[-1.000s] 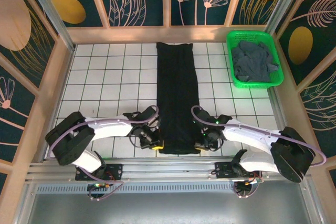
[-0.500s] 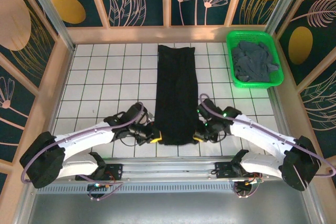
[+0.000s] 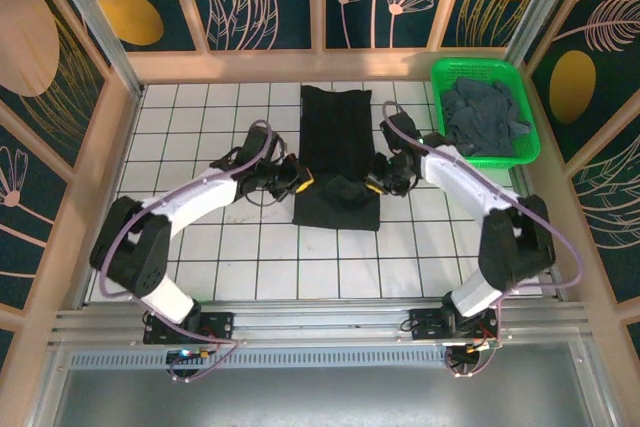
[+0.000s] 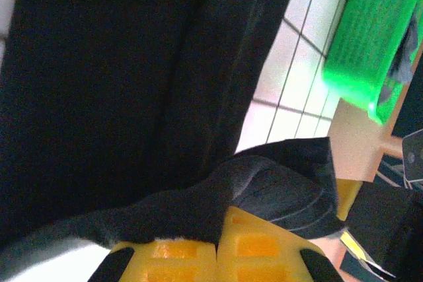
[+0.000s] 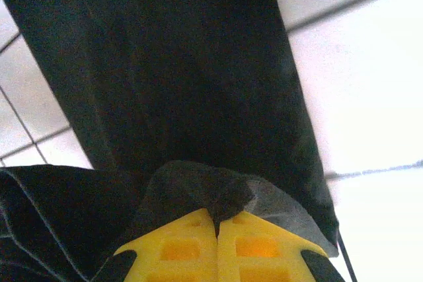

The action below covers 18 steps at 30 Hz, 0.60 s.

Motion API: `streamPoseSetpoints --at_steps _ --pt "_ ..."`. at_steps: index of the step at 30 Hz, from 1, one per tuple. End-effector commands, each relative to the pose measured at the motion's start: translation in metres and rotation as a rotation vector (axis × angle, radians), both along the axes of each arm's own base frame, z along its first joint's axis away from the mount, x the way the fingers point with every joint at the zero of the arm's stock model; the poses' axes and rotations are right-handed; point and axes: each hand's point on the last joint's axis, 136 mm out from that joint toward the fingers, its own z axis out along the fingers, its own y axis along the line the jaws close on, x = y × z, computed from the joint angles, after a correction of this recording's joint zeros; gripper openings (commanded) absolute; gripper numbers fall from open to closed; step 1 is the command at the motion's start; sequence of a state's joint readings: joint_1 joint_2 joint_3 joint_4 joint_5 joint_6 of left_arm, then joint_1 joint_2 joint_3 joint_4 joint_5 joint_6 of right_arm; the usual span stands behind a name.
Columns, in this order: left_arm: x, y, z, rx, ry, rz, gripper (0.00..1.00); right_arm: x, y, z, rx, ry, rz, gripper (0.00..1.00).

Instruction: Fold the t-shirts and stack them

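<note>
the black t-shirt [image 3: 336,132] lies as a long strip in the middle of the tiled counter [image 3: 200,147], its near end doubled back over itself. the left tool [image 3: 298,180] and right tool [image 3: 376,183] each pinch a corner of that end, fingers closed tight on the cloth. the blue-grey t-shirt [image 3: 483,115] sits crumpled in the green basket [image 3: 478,67].

One black t-shirt [image 3: 335,127], one blue-grey t-shirt [image 3: 482,112], one green basket [image 3: 490,160], and two arms: left arm [image 3: 195,197], right arm [image 3: 455,175].
</note>
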<state>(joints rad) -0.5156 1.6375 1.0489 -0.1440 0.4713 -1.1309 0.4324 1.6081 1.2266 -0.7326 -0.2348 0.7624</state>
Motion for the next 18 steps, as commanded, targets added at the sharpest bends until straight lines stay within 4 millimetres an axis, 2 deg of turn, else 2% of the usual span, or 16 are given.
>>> streamPoseSetpoints --at_steps 1,5,6,7,8,9,11,12,13,14,16,18 --pt "0.033 0.005 -0.007 0.046 -0.041 -0.007 0.00 0.040 0.005 0.000 -0.019 -0.067 0.036 0.00" --pt "0.067 0.004 -0.026 0.062 -0.024 -0.004 0.00 0.070 0.003 -0.020 -0.049 -0.044 0.022 0.00" --pt "0.073 0.002 -0.033 0.060 -0.012 -0.009 0.03 0.077 0.004 -0.026 -0.042 -0.038 0.019 0.00" --pt "0.079 0.001 -0.040 0.063 0.000 -0.009 0.14 0.083 0.006 -0.031 -0.030 -0.038 0.027 0.03" --pt "0.082 0.000 -0.045 0.068 0.008 -0.011 0.22 0.090 0.008 -0.035 -0.028 -0.044 0.037 0.16" --pt "0.085 0.000 -0.050 0.086 0.021 -0.011 0.30 0.097 0.008 -0.037 -0.036 -0.055 0.049 0.36" --pt "0.090 0.002 -0.050 0.111 0.023 -0.003 0.52 0.108 0.004 -0.037 -0.064 -0.061 0.059 0.62" --pt "0.093 0.003 -0.045 0.118 0.009 0.006 0.59 0.113 -0.001 -0.035 -0.082 -0.062 0.050 0.68" --pt "0.095 0.006 -0.038 0.129 -0.020 0.019 0.72 0.118 -0.004 -0.028 -0.090 -0.076 0.042 0.71" --pt "0.095 0.010 -0.031 0.134 -0.042 0.028 0.75 0.120 -0.007 -0.022 -0.093 -0.090 0.033 0.72" --pt "0.084 0.020 -0.023 0.161 -0.053 0.040 0.75 0.120 -0.010 -0.004 -0.097 -0.136 0.025 0.74" --pt "0.064 0.030 -0.020 0.155 -0.036 0.060 0.71 0.108 -0.014 0.011 -0.109 -0.165 0.018 0.74"
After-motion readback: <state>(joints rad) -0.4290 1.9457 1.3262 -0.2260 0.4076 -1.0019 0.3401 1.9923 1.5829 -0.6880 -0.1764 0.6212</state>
